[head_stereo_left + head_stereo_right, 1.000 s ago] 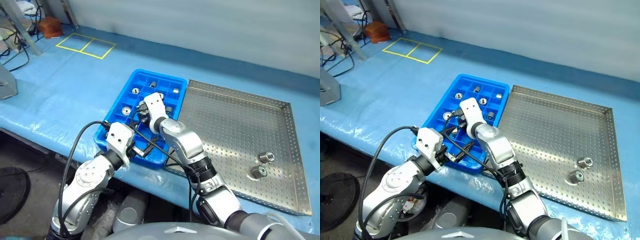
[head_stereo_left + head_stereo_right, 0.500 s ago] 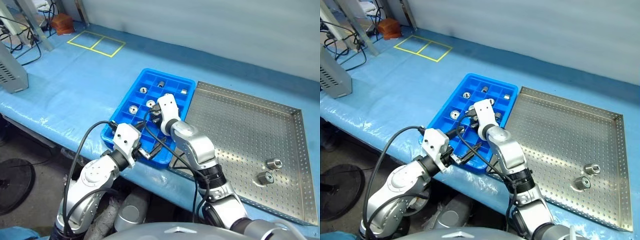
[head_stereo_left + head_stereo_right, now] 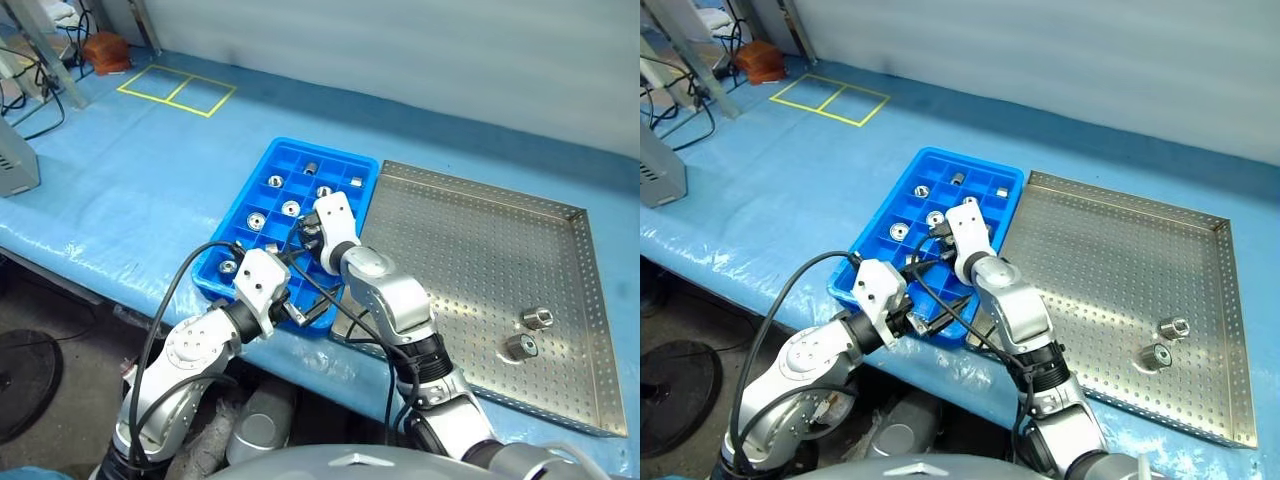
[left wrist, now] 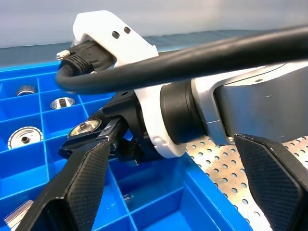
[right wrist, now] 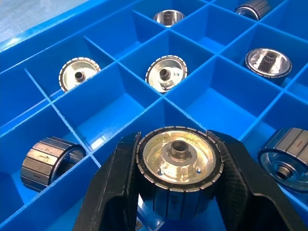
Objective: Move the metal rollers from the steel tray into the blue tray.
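My right gripper (image 5: 179, 153) is shut on a ribbed metal roller (image 5: 179, 155) and hovers over the middle compartments of the blue tray (image 3: 232, 225). The left wrist view catches that held roller (image 4: 85, 129) from the side. Several rollers lie in the tray's compartments, among them one (image 3: 274, 181) at the far left and one (image 5: 165, 74) just beyond the held piece. Two rollers (image 3: 537, 317) (image 3: 518, 346) rest near the right rim of the steel tray (image 3: 470, 250). My left gripper (image 3: 297, 312) stands open at the blue tray's near edge, beside the right wrist, holding nothing.
Both trays sit side by side on a blue-covered table whose front edge (image 3: 90, 270) runs just below the blue tray. Yellow tape squares (image 3: 175, 90) and a brown object (image 3: 103, 48) lie far left. A black cable (image 3: 175, 290) loops off my left wrist.
The camera swayed. Both grippers drifted slightly right across the blue tray; the right one keeps its grip on the roller and the left one stays open.
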